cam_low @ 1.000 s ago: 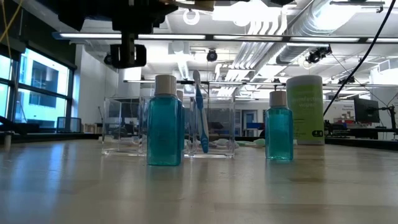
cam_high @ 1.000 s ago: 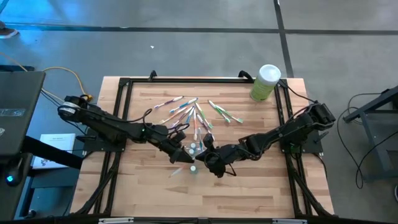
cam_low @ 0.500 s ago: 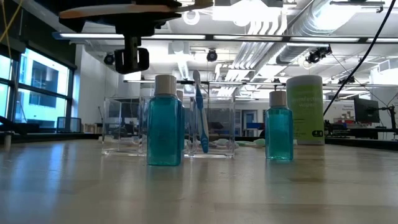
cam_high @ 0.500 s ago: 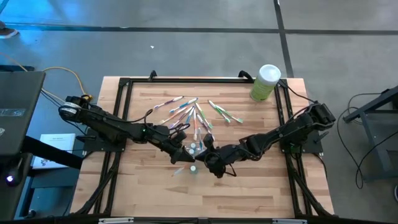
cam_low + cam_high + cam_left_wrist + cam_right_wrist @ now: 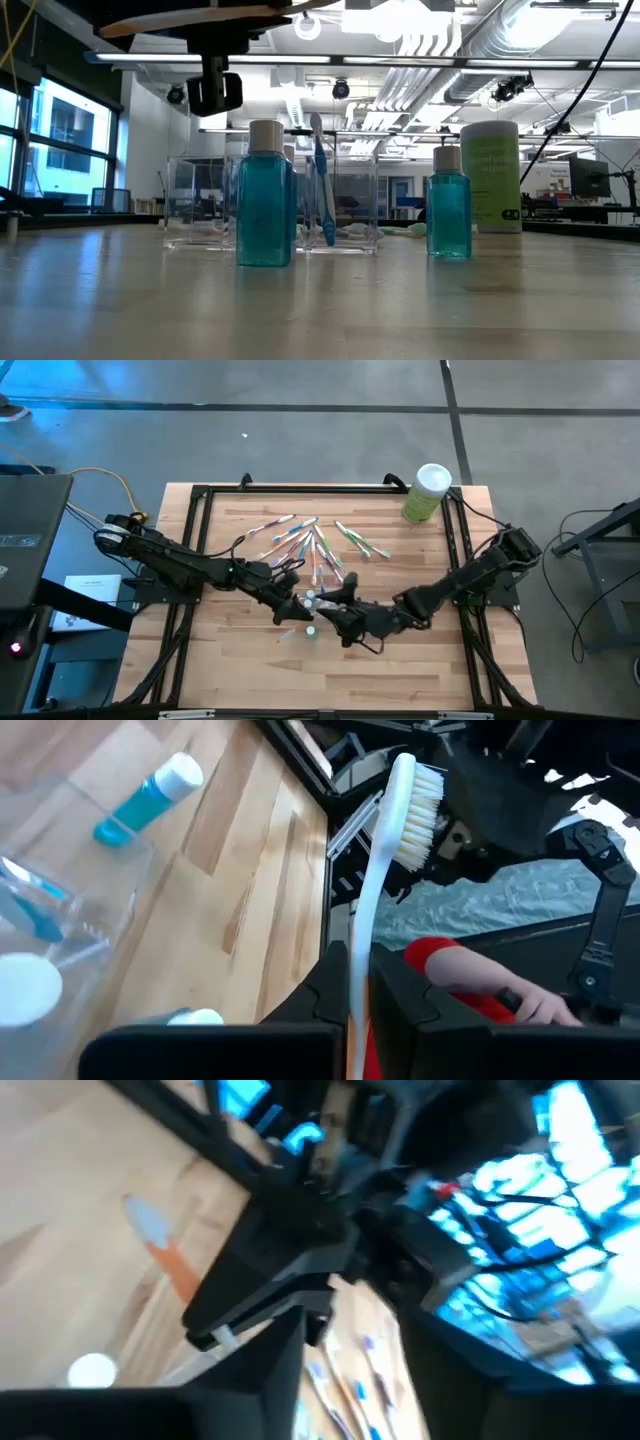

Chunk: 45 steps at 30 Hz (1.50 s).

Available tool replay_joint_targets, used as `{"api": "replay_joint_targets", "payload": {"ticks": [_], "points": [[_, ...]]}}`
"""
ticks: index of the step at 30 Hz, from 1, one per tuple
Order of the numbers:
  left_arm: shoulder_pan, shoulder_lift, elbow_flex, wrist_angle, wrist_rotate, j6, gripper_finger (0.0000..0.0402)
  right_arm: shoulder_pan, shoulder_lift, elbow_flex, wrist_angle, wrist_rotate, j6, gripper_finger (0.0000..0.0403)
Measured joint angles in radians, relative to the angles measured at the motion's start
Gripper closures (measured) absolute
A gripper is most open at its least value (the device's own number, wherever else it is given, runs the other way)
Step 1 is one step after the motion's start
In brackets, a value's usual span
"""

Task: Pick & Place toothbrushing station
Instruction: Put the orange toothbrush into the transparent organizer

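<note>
The left gripper (image 5: 360, 982) hangs over the middle of the tabletop (image 5: 400, 670), its fingers (image 5: 325, 990) pinching a white toothbrush (image 5: 385, 870) by the handle. The clear holder (image 5: 335, 205) stands just beside it, flanked by two blue bottles (image 5: 264, 195) with loose toothbrushes (image 5: 300, 540) scattered behind. The right gripper (image 5: 335, 608) is close on the other side, fingers spread and holding nothing.

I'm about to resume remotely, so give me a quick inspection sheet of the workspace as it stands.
Surface: pale wooden table top, black-framed.
Job's things: clear plastic holder with one blue toothbrush upright; pastel toothbrushes scattered; teal white-capped bottles.
Clutter: tall green canister.
Grippers: left claw shut on a white-bristled toothbrush; right claw mid-table.
Cables: yellow cable.
Surroundings: a red sleeve.
</note>
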Motion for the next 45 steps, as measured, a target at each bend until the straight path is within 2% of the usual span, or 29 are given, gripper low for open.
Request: {"api": "replay_joint_targets", "payload": {"ticks": [3,7,10,14,18,21,24,29,33,39,45], "points": [[0.000,-0.021,0.000,-0.002,-0.016,0.051,0.0391,0.046,-0.002,0.000,-0.001,0.128,0.004,0.0197],[0.000,-0.079,0.000,-0.029,-0.046,0.141,0.0392,0.092,-0.002,0.000,-0.040,0.319,0.022,0.0181],[-0.008,-0.159,0.000,-0.134,-0.135,0.225,0.0392,0.112,-0.004,0.000,-0.094,0.417,0.090,0.0181],[-0.059,-0.279,0.000,-0.298,-0.414,0.363,0.0392,0.130,-0.044,-0.001,-0.267,0.440,0.275,0.0185],[-0.144,-0.339,-0.016,-0.325,-0.707,0.474,0.0392,0.123,-0.095,0.000,-0.472,0.397,0.515,0.0187],[-0.197,-0.334,-0.044,-0.275,-0.858,0.553,0.0392,0.112,-0.127,-0.011,-0.572,0.385,0.654,0.0187],[-0.226,-0.307,-0.133,-0.087,-0.967,0.614,0.0392,0.097,-0.156,-0.058,-0.576,0.381,0.727,0.0188],[-0.227,-0.237,-0.332,0.497,-0.911,0.758,0.0392,0.078,-0.169,-0.152,-0.497,0.377,0.785,0.0188],[-0.223,-0.150,-0.416,0.776,-0.876,0.821,0.0392,0.066,-0.169,-0.214,-0.402,0.364,0.785,0.0188],[-0.164,-0.006,-0.420,0.860,-0.874,0.811,0.0392,0.042,-0.169,-0.254,-0.311,0.343,0.751,0.0188],[-0.107,0.067,-0.423,0.873,-0.835,0.757,0.0392,0.026,-0.169,-0.256,-0.284,0.295,0.724,0.0188]]}}
